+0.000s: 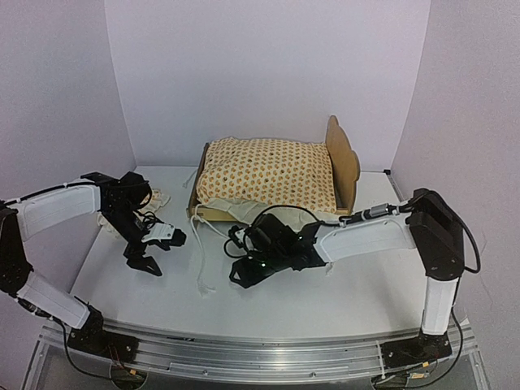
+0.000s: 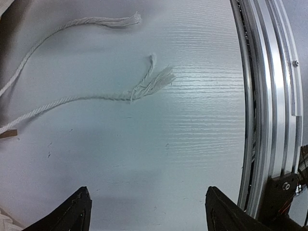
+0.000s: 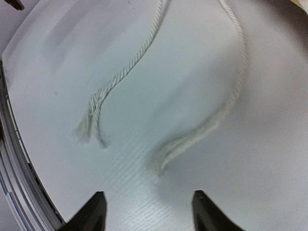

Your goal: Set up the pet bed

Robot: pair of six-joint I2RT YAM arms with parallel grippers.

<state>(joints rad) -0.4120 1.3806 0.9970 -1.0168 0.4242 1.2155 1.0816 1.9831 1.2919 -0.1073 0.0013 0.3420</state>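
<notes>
- Pale lilac walls enclose a white tabletop (image 1: 349,286); the pet bed (image 1: 344,154) is set toward the back of it, with the tall headboard at the right end.
- Left of the pet bed and nearer the front edge, the left gripper (image 1: 146,262) is held low over the table. Its fingers are spread and nothing is between them.
- Just left of the bed's foot, a small dotted pillow (image 1: 160,197) is seen, partly hidden by the left arm.
- White tie cords (image 1: 200,252) are trailed forward from the bed's foot end across the table.
- In front of the bed, the right gripper (image 1: 242,275) is lowered beside those cords, its fingers likewise parted and empty.
- A dotted mattress cushion (image 1: 268,169) is laid on the bed, filling the frame.
- Judged risk: a cord could be snagged by either gripper in passing, and the cushion dragged askew or off the bed. The pillow could also be shoved by the left arm.
- The cords' frayed ends and the gaps between the fingers are shown clearly only by the wrist views, and the aluminium rail (image 2: 262,96) is seen up close in the left one. The bed, cushion and pillow are shown only from above.
</notes>
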